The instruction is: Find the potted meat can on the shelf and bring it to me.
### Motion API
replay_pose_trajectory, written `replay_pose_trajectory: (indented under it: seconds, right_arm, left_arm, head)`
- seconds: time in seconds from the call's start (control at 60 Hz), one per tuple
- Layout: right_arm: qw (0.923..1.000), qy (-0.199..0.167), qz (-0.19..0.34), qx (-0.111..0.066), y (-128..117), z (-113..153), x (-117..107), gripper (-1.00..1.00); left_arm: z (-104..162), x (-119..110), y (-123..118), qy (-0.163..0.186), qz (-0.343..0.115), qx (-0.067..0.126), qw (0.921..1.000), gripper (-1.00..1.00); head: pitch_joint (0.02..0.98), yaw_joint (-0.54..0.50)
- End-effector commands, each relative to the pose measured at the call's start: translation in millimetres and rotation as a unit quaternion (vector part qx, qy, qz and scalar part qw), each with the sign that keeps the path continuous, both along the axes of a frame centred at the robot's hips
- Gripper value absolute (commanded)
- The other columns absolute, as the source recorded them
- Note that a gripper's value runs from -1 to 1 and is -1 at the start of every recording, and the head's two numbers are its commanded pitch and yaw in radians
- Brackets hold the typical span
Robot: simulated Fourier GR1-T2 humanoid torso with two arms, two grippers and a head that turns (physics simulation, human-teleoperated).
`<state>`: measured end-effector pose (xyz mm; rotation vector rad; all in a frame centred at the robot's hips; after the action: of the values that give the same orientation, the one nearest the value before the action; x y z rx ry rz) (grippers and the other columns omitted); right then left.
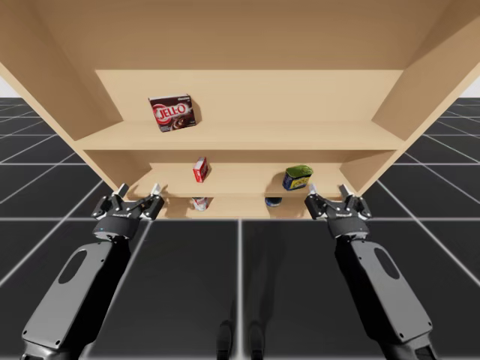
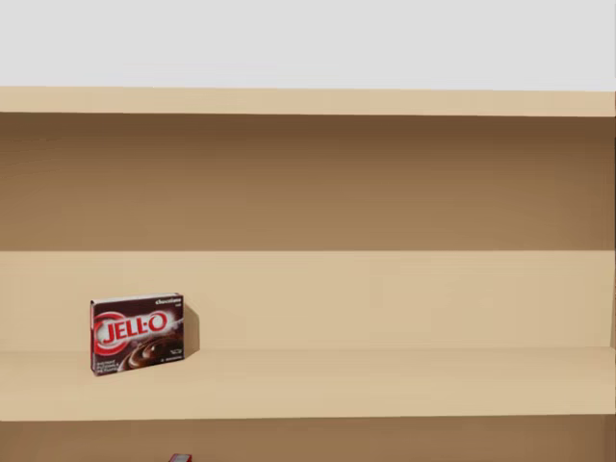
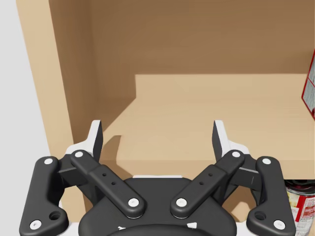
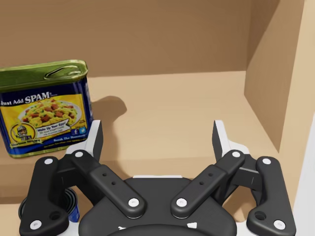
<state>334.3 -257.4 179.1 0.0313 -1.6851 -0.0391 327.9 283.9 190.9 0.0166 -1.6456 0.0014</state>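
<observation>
The potted meat can (image 1: 298, 177), blue with a green-gold lid, stands on the middle shelf (image 1: 247, 180) toward its right end. In the right wrist view the potted meat can (image 4: 45, 109) sits ahead of my right gripper (image 4: 156, 132) and off to one side, not between the fingers. My right gripper (image 1: 333, 192) hovers open at the shelf's front edge, just right of the can. My left gripper (image 1: 138, 190) is open with nothing in it at the shelf's left end, and the left gripper (image 3: 156, 132) faces bare shelf board.
A dark brown dessert box (image 1: 173, 112) stands on the upper shelf, also the dessert box (image 2: 137, 333). A small red box (image 1: 200, 169) stands mid-shelf. Below it are a red-and-white can (image 1: 199, 203) and a dark blue can (image 1: 274, 201). Shelf side walls (image 1: 375, 169) flank both grippers.
</observation>
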Motion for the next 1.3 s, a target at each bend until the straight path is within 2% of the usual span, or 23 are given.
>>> replay_pose_trajectory:
  seconds: [0.017,0.033,0.1,0.15,0.3,0.5,0.683,0.9,1.133,1.267,1.3]
  right_arm:
    - [0.9998,-0.014,-0.011,0.003,0,-1,-2,-1.0]
    - [0.9999,-0.014,-0.006,-0.005,0,-1,-3,-1.0]
    - [0.9999,-0.007,0.005,0.007,0,0,-2,-1.0]
    - [1.0,-0.005,0.005,0.001,-1,0,-2,-1.0]
    - [0.9999,-0.007,0.006,0.009,-2,2,-2,-1.0]
    - [0.9999,-0.011,0.008,0.008,-3,2,-1,-1.0]
    - [0.9999,-0.011,0.008,0.007,-4,2,-1,-1.0]
    - [0.9999,-0.011,0.008,0.008,-5,3,-1,-1.0]
    - [0.9998,-0.011,0.014,0.011,-3,5,-2,-1.0]
    - [0.9996,-0.013,0.02,0.013,2,17,-10,-1.0]
    - [0.9996,-0.011,0.025,0.009,5,24,-14,-1.0]
  left_arm:
    - [0,0,0,0.0,0.0,-0.001,1.0,-1.0]
    - [0,0,0,-0.001,0.0,-0.001,1.0,-1.0]
    - [0,0,0,-0.001,0.0,0.0,1.0,-1.0]
    - [0,0,0,-0.001,0.0,0.0,1.0,-1.0]
    - [0,0,1,-0.001,0.001,0.0,1.0,-1.0]
    - [0,1,0,-0.001,0.0,0.001,1.0,-1.0]
    - [-2,2,-1,0.0,-0.004,0.003,1.0,-1.0]
    - [-3,3,-5,0.0,-0.009,0.007,0.9999,-1.0]
    - [-5,5,-7,0.0,-0.01,0.011,0.9999,-1.0]
    - [-6,4,-7,0.001,-0.008,0.01,0.9999,-1.0]
    - [-6,4,-7,0.002,-0.007,0.01,0.9999,-1.0]
  head:
    - [0.08,-0.03]
    - [0.082,-0.03]
    - [0.087,-0.03]
    - [0.095,-0.02]
    - [0.167,-0.03]
    - [0.275,-0.05]
    - [0.401,-0.13]
    - [0.557,-0.28]
    - [0.576,-0.31]
    - [0.564,-0.3]
    - [0.561,-0.3]
